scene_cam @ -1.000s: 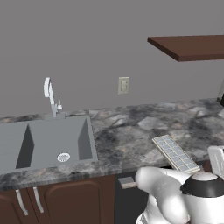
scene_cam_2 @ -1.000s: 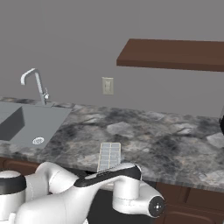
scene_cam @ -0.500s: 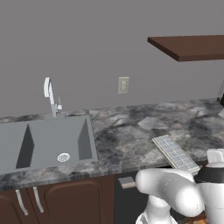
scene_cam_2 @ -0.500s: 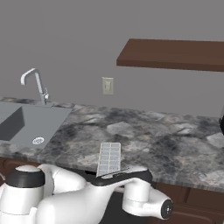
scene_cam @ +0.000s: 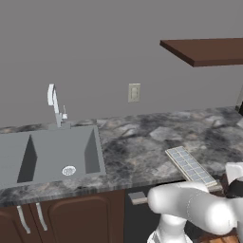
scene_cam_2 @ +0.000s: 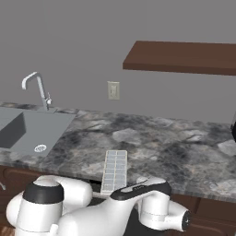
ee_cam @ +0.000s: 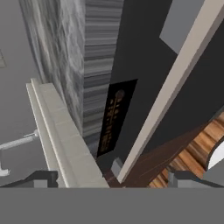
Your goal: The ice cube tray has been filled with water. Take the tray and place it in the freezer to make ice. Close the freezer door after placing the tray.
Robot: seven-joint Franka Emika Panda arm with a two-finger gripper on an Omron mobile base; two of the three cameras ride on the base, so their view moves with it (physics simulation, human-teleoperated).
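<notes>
Grey wall fills the upper frame, with an outlet at centre. Dark wood shelf upper right. Marbled grey counter holds a sink and faucet at left; brown cabinets below.

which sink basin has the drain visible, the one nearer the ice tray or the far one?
The nearer one: in the left base view the sink is split by a divider, and the basin on the ice cube tray side shows the round drain. The far basin's floor shows none.
</notes>
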